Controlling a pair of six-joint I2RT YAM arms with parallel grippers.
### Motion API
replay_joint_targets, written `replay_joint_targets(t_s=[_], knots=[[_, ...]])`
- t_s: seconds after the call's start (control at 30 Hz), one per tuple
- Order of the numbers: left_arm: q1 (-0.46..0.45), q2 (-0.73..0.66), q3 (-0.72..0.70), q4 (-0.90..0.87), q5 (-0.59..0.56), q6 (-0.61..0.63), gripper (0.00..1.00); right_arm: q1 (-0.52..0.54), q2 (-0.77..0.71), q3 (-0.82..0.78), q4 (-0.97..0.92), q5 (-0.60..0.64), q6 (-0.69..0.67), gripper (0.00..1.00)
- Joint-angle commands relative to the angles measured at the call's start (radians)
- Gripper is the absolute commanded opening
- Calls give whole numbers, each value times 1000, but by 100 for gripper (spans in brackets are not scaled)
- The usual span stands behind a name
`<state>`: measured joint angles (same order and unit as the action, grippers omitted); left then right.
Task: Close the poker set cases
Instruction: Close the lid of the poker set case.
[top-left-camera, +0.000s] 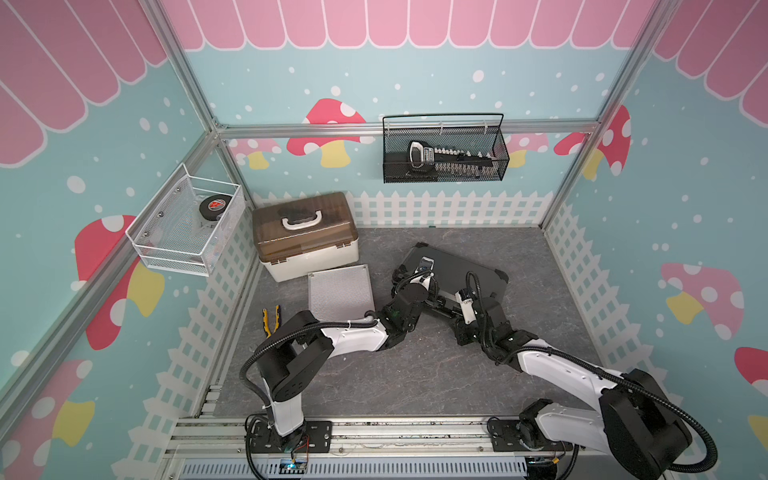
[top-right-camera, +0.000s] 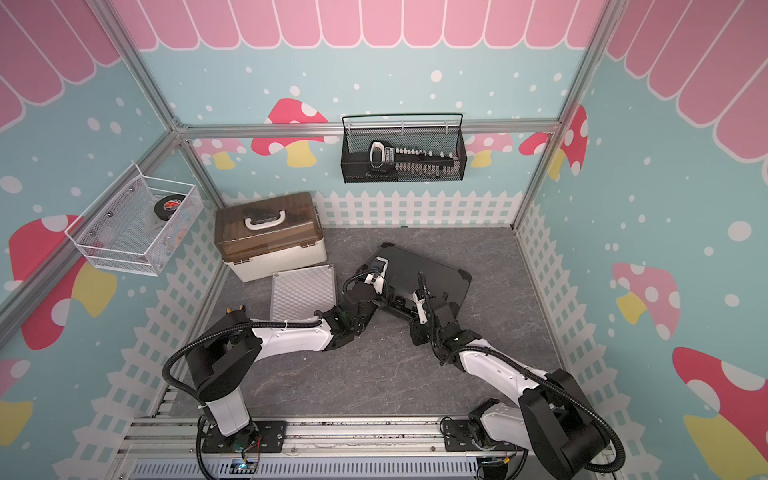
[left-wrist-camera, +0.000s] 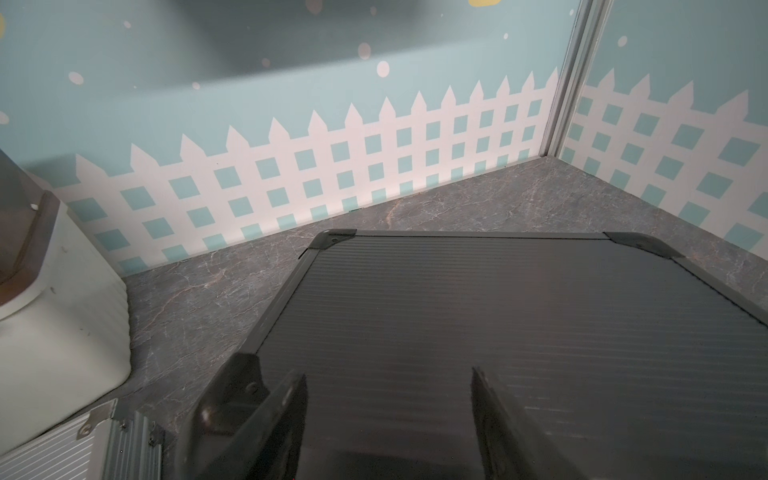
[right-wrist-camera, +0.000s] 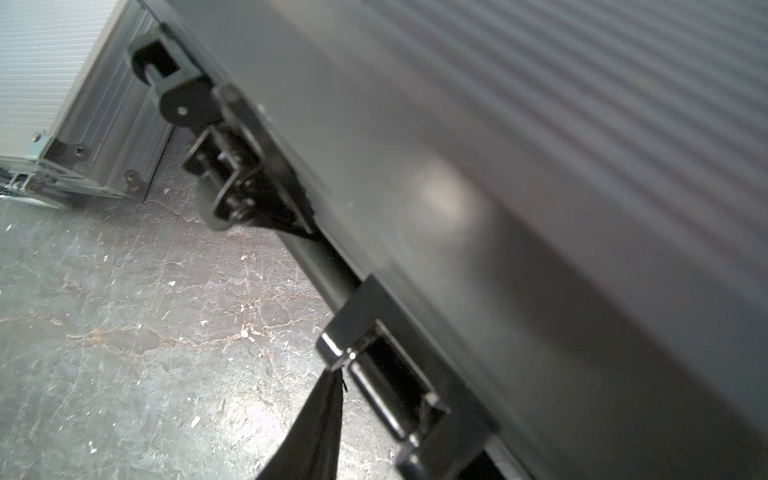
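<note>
The larger dark grey case (top-left-camera: 461, 268) lies flat mid-table with its ribbed lid (left-wrist-camera: 498, 311) on top. The small silver case (top-left-camera: 338, 293) lies shut just to its left; a corner of it shows in the left wrist view (left-wrist-camera: 54, 453). My left gripper (left-wrist-camera: 388, 382) hovers open over the dark lid beside a black corner cap, nothing between its fingers. My right gripper (top-left-camera: 451, 309) is at the dark case's front edge. Only one finger (right-wrist-camera: 316, 428) shows there, its tip against a black latch (right-wrist-camera: 336, 357); the other finger is hidden.
A cream box with a brown lid (top-left-camera: 305, 237) stands behind the silver case. Yellow-handled pliers (top-left-camera: 271, 320) lie at the near left. A white wire basket (top-left-camera: 187, 224) hangs on the left wall. A black mesh basket (top-left-camera: 444, 151) hangs on the back wall.
</note>
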<state>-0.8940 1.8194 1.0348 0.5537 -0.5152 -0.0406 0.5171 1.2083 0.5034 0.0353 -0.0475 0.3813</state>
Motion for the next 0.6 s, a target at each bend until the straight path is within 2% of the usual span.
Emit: replay_joint_targets(t_s=[0.0, 0.2, 0.57], knots=[[12, 21, 28, -23, 12, 12, 64, 11, -47, -6, 187, -126, -46, 32], [16, 24, 31, -26, 15, 8, 64, 14, -90, -20, 188, -164, -46, 32], [17, 33, 19, -47, 11, -21, 64, 15, -62, -38, 91, -104, -41, 33]])
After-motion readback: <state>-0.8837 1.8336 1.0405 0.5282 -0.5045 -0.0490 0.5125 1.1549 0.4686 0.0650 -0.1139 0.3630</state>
